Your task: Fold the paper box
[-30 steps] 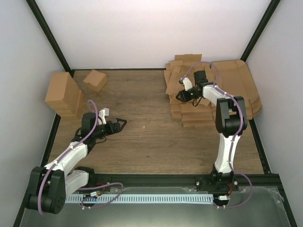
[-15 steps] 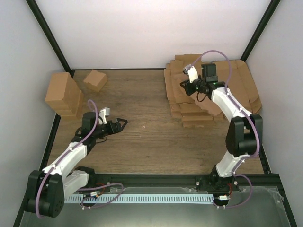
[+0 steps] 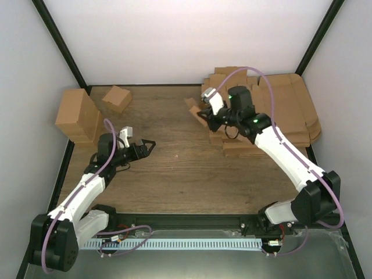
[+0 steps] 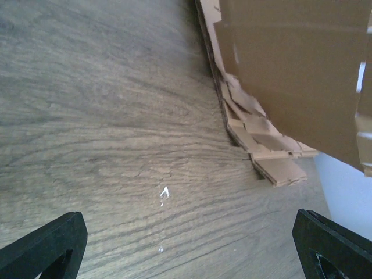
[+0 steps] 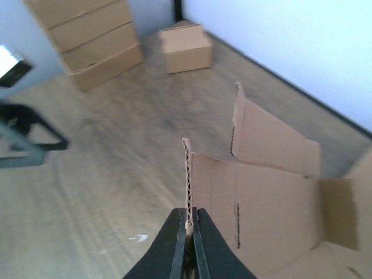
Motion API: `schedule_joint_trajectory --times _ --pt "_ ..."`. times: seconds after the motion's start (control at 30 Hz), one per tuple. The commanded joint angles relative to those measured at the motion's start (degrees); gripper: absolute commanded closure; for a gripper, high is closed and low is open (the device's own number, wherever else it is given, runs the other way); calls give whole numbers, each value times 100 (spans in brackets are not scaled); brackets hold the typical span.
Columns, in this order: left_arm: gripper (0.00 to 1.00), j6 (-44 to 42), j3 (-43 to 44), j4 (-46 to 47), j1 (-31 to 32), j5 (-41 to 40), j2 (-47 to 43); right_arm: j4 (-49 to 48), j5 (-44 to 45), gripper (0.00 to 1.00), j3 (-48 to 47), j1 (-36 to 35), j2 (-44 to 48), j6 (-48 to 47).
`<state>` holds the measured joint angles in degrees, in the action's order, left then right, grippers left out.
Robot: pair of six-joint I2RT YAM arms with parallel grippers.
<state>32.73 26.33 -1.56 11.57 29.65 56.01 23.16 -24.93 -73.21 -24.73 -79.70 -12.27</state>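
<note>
My right gripper (image 3: pixel 204 118) is shut on the edge of the paper box (image 3: pixel 193 108), a flat brown die-cut cardboard sheet. It holds the sheet just left of the stack, above the table. In the right wrist view the jaws (image 5: pixel 187 220) pinch the corrugated edge, and the sheet (image 5: pixel 273 203) with its flaps spreads to the right. My left gripper (image 3: pixel 149 146) is open and empty, low over the table at the left. In the left wrist view only its two black fingertips (image 4: pixel 46 247) show, far apart, with bare wood between them.
A stack of flat brown sheets (image 3: pixel 235 139) lies at the back right, on larger rounded sheets (image 3: pixel 297 110); the stack also shows in the left wrist view (image 4: pixel 261 145). A tall cardboard block (image 3: pixel 77 116) and a small folded carton (image 3: pixel 117 97) stand at the back left.
My right arm has lifted a sheet off the stack and swung it left toward the table's middle. My left gripper has shifted only slightly.
</note>
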Motion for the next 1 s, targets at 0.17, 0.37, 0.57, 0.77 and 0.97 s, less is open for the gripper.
schedule_joint_trajectory --times 0.17,0.37,0.57,0.77,0.97 --pt "0 834 501 -867 -1 -539 -69 -29 124 95 1539 -2085 801 1138" --pt "0 1310 -33 85 11 448 259 -865 -92 44 3083 -2528 1580 2369" --pt "0 388 83 -256 337 353 724 -557 1079 33 3368 -2519 2021 3366" --pt "0 237 281 -586 1082 -371 1335 -561 1179 31 3480 -2519 1686 4257" --pt "6 300 565 -841 1784 -942 2116 -1187 724 35 3849 -2519 1263 4708"
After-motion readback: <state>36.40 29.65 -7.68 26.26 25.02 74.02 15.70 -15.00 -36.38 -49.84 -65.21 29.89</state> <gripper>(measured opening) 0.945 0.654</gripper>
